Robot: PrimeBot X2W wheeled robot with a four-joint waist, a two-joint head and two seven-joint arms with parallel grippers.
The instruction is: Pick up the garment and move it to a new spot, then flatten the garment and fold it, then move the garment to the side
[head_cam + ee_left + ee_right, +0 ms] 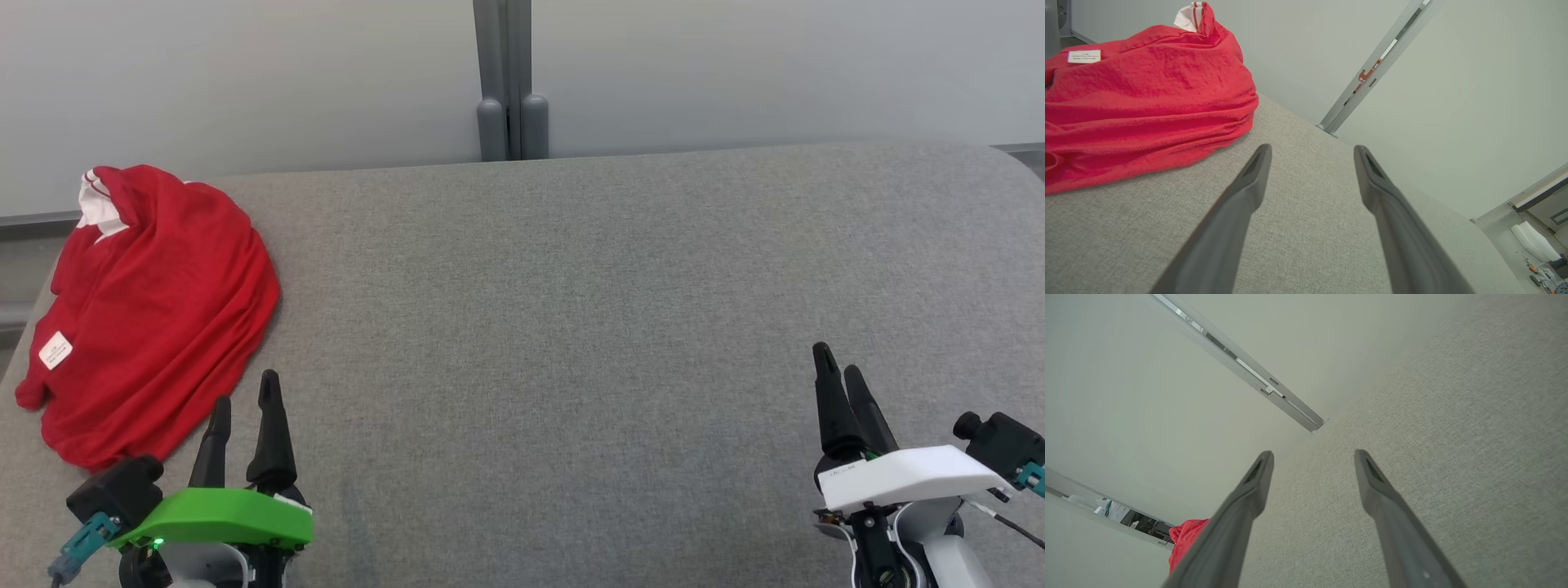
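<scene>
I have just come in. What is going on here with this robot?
A two-armed robot stands before a grey surface. A red garment lies crumpled at its left side. The left gripper is open and close to the garment, not touching it. The right gripper is open too, at the far right, holding nothing. The garment is not yet picked up.

text: none legible | white label (1084,56) on red garment (1147,94); print too small

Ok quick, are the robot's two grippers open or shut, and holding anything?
Left gripper: open, holding nothing.
Right gripper: open, holding nothing.
</scene>
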